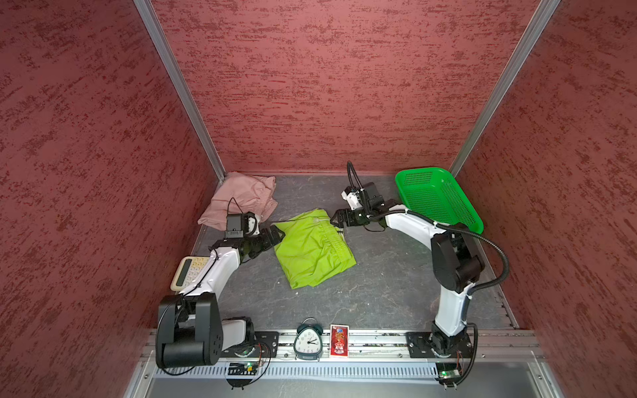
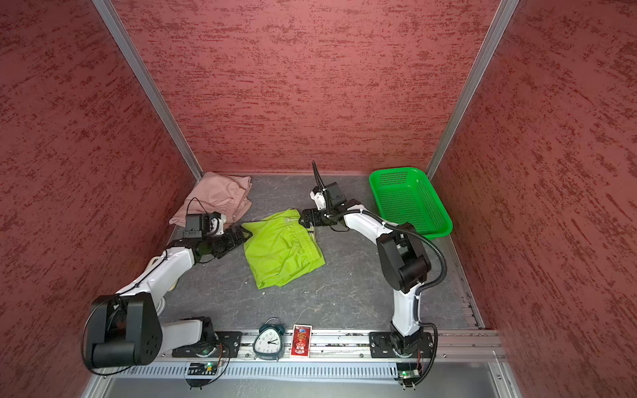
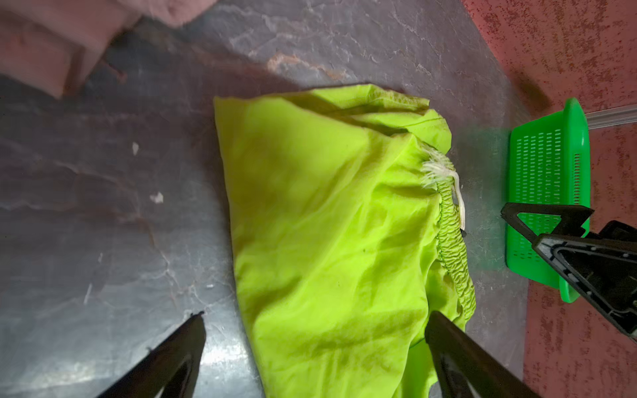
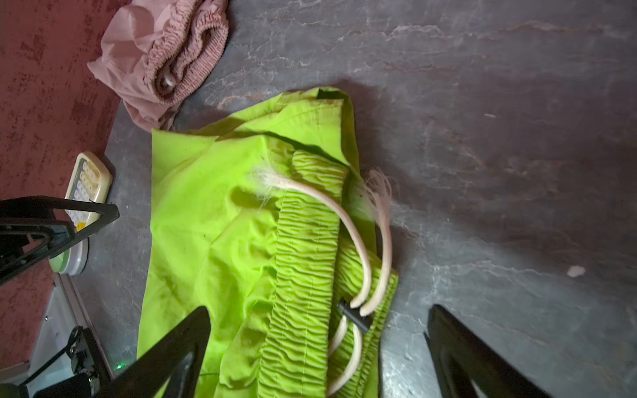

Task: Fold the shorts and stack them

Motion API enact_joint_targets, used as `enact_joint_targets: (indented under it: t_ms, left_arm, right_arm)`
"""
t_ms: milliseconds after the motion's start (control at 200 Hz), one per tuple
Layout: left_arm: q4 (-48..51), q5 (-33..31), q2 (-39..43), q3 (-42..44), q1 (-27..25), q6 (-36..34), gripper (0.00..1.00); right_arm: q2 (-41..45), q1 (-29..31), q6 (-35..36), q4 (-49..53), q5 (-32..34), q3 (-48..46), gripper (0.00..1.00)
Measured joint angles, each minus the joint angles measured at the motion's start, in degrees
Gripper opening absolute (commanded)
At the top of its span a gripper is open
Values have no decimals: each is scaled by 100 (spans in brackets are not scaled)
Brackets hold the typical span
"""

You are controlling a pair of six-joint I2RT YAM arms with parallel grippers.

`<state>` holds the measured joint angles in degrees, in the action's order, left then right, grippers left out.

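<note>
Both top views hang high above the near rail (image 1: 372, 339) and look steeply down toward the back wall (image 1: 344, 86), taking in the whole counter (image 1: 396, 275) (they differ only by a slight sideways shift). The left wrist view sits close over the lime green shorts (image 3: 327, 224), facing past the left end effector (image 3: 315, 315) toward the green basket (image 3: 548, 172); the right wrist view, equally near, faces past the right end effector (image 4: 320, 307) across the same shorts toward the pink shorts (image 4: 155, 51).

A green basket (image 1: 437, 201) is set near the right pincer (image 1: 335, 220). A calculator (image 1: 188, 272) is seen to the left of the left pincer (image 1: 280, 235); an alarm clock (image 1: 307, 341) and red packet (image 1: 339, 340) are stood well apart from both.
</note>
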<state>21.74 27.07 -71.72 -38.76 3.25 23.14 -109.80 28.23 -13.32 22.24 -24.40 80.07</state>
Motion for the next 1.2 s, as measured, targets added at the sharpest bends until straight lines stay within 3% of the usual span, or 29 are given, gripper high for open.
enact_joint_targets:
  t_ms: [431,616,932,1072,1197]
  left_arm:
    - [-726,396,50,1163,-144,817,99]
    - [-1246,599,-35,1296,-170,988,99]
    - [-1840,734,-407,1255,-308,1244,99]
    - [-1283,459,-459,909,-356,1169,99]
    - [-26,-192,-428,-98,-326,837,99]
  right_arm:
    - [-293,-59,417,-138,-758,-632,99]
    - [-326,-166,411,-498,-1410,-916,99]
    - [-531,-376,282,-973,-1620,-909,99]
    - [-551,-378,105,-1384,-1674,-1043,99]
    - [-540,-361,-160,-1834,-1725,-1220,99]
